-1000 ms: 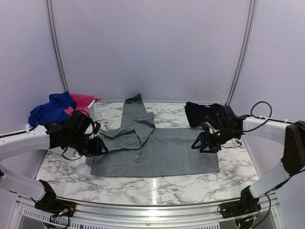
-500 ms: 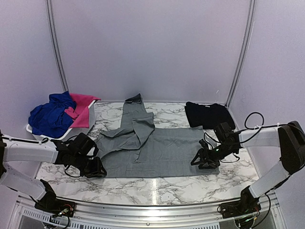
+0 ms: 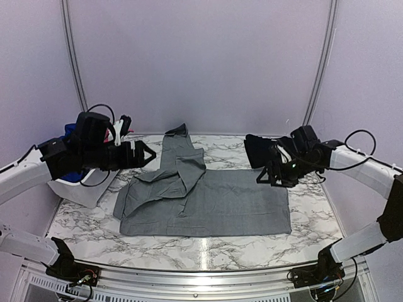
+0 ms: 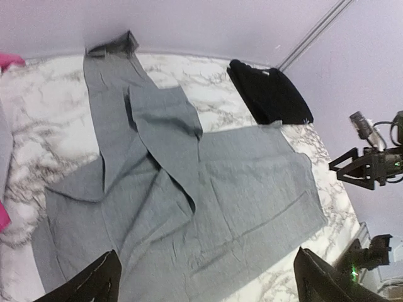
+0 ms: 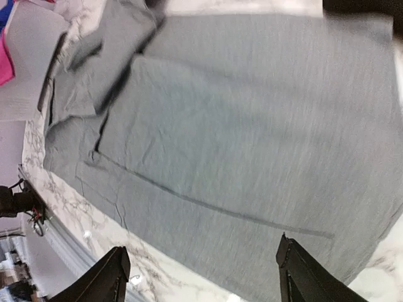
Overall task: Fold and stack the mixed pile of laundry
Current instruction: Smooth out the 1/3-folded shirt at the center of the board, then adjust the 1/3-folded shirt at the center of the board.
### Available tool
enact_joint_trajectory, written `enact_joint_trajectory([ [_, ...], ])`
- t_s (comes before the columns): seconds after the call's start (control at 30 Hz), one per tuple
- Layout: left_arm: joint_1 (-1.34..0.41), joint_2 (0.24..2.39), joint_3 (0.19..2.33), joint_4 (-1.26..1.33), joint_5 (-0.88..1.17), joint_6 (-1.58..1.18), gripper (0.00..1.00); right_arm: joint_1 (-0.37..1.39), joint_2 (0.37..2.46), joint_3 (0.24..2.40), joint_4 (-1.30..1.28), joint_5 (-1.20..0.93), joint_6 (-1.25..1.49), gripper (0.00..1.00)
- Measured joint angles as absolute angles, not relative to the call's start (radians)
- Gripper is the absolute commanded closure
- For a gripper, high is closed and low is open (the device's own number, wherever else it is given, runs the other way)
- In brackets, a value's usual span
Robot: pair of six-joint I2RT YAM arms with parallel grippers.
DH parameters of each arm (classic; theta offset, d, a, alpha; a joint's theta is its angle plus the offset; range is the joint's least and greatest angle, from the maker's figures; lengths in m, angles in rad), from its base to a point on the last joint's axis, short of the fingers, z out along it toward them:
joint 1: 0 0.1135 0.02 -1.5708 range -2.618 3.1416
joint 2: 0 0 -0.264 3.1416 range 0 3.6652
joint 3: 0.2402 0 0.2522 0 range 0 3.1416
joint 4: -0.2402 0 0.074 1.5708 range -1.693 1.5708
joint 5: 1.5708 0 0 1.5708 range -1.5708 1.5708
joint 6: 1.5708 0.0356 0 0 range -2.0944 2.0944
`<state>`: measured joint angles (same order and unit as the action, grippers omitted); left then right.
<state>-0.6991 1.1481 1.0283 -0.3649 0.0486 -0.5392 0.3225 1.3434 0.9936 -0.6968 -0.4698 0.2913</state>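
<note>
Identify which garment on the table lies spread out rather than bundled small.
The grey shirt in the middle; it covers much of the table, while the black garment sits compact at the far right corner.

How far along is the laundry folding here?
Done: a black garment lies folded at the far right. In hand: the grey shirt is spread flat with one sleeve folded in; the left pincer and right pincer hover open above it, empty. Left: finishing the shirt, stacking it, and at least a pink piece at the left.
</note>
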Motion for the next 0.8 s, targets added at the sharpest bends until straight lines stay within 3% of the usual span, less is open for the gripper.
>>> enact_joint_trajectory([
  [0.03, -0.699, 1.176, 1.075, -0.363, 0.024, -0.507, 0.01, 0.323, 1.340, 1.034, -0.700, -0.445, 0.277, 0.03],
  [0.07, -0.699, 1.209, 1.121, -0.364, -0.010, -0.485, 0.01, 0.322, 1.333, 1.079, -0.701, -0.407, 0.260, 0.02],
  [0.2, -0.685, 1.376, 1.268, -0.358, -0.101, -0.407, 0.01, 0.298, 1.283, 1.177, -0.686, -0.284, 0.229, 0.02],
  [0.4, -0.567, 1.745, 1.548, -0.336, 0.039, -0.373, 0.01, 0.143, 1.253, 1.195, -0.650, -0.323, 0.244, 0.01],
  [0.6, -0.511, 2.069, 1.753, -0.332, 0.177, -0.380, 0.09, 0.128, 1.245, 1.192, -0.655, -0.375, 0.263, 0.02],
  [0.8, -0.507, 2.263, 1.874, -0.334, 0.221, -0.405, 0.19, 0.129, 1.178, 1.143, -0.662, -0.386, 0.289, 0.01],
])
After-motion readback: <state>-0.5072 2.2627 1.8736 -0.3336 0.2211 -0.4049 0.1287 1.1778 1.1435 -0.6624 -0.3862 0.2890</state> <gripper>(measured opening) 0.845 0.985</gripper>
